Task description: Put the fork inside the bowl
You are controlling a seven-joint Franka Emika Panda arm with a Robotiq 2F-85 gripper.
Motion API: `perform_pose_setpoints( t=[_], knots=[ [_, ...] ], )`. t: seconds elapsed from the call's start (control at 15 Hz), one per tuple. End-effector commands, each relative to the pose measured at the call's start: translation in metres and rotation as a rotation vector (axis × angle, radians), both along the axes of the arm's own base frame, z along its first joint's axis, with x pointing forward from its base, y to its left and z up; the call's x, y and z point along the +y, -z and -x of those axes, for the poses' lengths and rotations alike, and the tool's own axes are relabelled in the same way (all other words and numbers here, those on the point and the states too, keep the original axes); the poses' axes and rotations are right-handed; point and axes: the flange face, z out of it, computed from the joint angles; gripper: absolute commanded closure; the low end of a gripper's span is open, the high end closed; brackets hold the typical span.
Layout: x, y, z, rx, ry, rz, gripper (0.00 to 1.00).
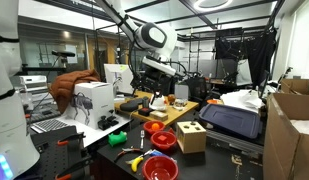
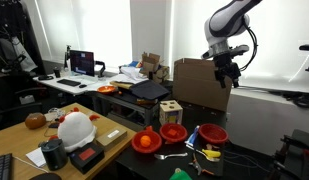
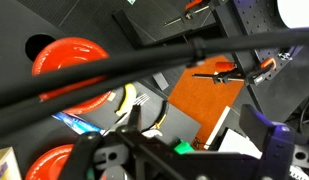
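A silver fork (image 2: 172, 156) lies on the black table in front of the bowls; its tines show in the wrist view (image 3: 142, 100) beside a yellow object (image 3: 127, 100). Three bowls stand in a row: all of them red. Red bowls also show in an exterior view (image 1: 164, 140) and in the wrist view (image 3: 69, 60). My gripper (image 2: 226, 72) (image 1: 159, 66) hangs high above the table, well away from the fork. Its fingers (image 3: 199, 140) are spread apart with nothing between them.
A wooden block box (image 2: 171, 110) (image 1: 191, 135) stands behind the bowls. Small coloured tools (image 2: 204, 152) lie next to the fork. A cardboard box (image 2: 199, 82) and a computer monitor (image 2: 149, 90) sit further back. A cable crosses the wrist view (image 3: 144, 60).
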Motion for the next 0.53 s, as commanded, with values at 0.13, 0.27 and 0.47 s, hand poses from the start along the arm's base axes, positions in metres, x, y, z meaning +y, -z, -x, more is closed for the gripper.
perform_pose_setpoints(
  t=[0.13, 0.27, 0.47],
  knots=[
    [0.009, 0.008, 0.004, -0.036, -0.063, -0.011, 0.00],
    [0.015, 0.016, -0.001, -0.085, -0.049, -0.007, 0.00],
    [0.025, 0.032, -0.004, -0.211, -0.012, -0.006, 0.00]
  ],
)
